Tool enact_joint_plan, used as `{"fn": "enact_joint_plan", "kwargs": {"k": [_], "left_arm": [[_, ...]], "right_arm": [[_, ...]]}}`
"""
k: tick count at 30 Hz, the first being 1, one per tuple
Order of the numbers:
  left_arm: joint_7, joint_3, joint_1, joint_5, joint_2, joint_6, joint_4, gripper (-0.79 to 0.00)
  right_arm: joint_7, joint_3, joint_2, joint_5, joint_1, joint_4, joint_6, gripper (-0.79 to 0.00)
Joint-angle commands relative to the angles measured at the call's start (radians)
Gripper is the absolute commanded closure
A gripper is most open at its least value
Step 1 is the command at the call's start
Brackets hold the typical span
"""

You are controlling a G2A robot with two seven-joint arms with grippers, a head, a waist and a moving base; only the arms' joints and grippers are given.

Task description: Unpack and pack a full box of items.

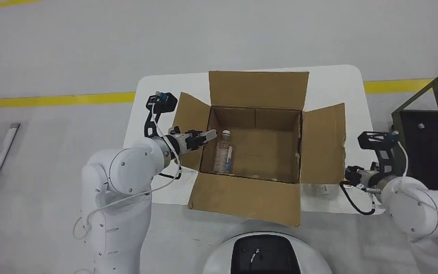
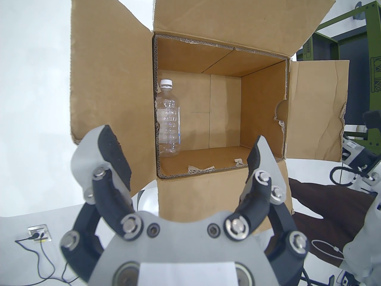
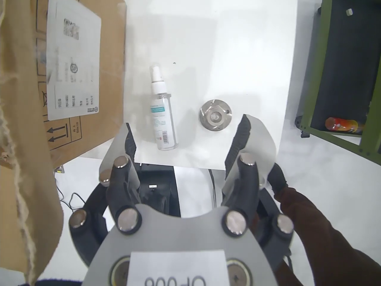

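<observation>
Left gripper (image 2: pixel 182 136) right up close, fingers spread wide, nothing between them, poised over the left rim of the box (image 2: pixel 262 96). Aimed down into it, all four flaps (image 2: pixel 110 69) folded out. Just one item inside: clear water bottle (image 2: pixel 168 120), white cap, lying along the left wall on the box floor by the look of it, cap toward the far side, just below those open fingers.

Over on the right, right gripper (image 3: pixel 187 124) gaping wide too and empty, at the near right edge of the table (image 3: pixel 223 31), beside the box's right flap. Ahead of it on the tabletop, spray bottle (image 3: pixel 162 117) lying flat just beside the box's right wall, and a round metal disc (image 3: pixel 215 115) near it, not touching.

Judging progress: looks like unpacking nearly finished, two things out and one bottle to go; could equally be the first item packed back in, hard to call from this alone. Either way, plenty left to do.

On labels: white shipping label (image 3: pixel 74 51) stuck to the box's right wall, barcode and small print too fine to make out, handling arrows (image 3: pixel 55 133) printed beneath. Teal label with a barcode on the spray bottle, wording unreadable. Nothing legible on the water bottle.
</observation>
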Motion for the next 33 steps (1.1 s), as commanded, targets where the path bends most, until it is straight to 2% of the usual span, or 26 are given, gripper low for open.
{"fn": "enact_joint_plan", "kwargs": {"k": [1,2,4,5,7,10,14,19,33], "left_arm": [[0.000,0.000,0.000,0.000,0.000,0.000,0.000,-0.785],[0.000,0.000,0.000,0.000,0.000,0.000,0.000,-0.785],[0.000,0.000,0.000,0.000,0.000,0.000,0.000,-0.785],[0.000,0.000,0.000,0.000,0.000,0.000,0.000,-0.785],[0.000,0.000,0.000,0.000,0.000,0.000,0.000,-0.785],[0.000,0.000,0.000,0.000,0.000,0.000,0.000,-0.785],[0.000,0.000,0.000,0.000,0.000,0.000,0.000,-0.785],[0.000,0.000,0.000,0.000,0.000,0.000,0.000,-0.785],[0.000,0.000,0.000,0.000,0.000,0.000,0.000,-0.785]], "right_arm": [[-0.012,0.054,0.000,0.030,-0.016,0.020,0.003,-0.619],[-0.017,0.073,0.000,0.047,-0.022,0.035,0.006,-0.597],[-0.020,0.098,-0.001,0.088,-0.026,0.071,0.009,-0.471],[-0.020,0.103,-0.001,0.105,-0.026,0.082,0.002,-0.446],[-0.015,0.098,-0.001,0.124,-0.024,0.104,-0.015,-0.462],[-0.014,0.061,0.000,0.119,-0.005,0.120,-0.034,-0.440],[0.009,-0.025,0.001,0.060,0.035,0.131,-0.052,-0.363],[0.039,-0.126,-0.001,-0.027,0.081,0.137,-0.032,-0.357],[0.007,-0.253,-0.015,-0.075,0.141,0.247,-0.013,-0.357]]}}
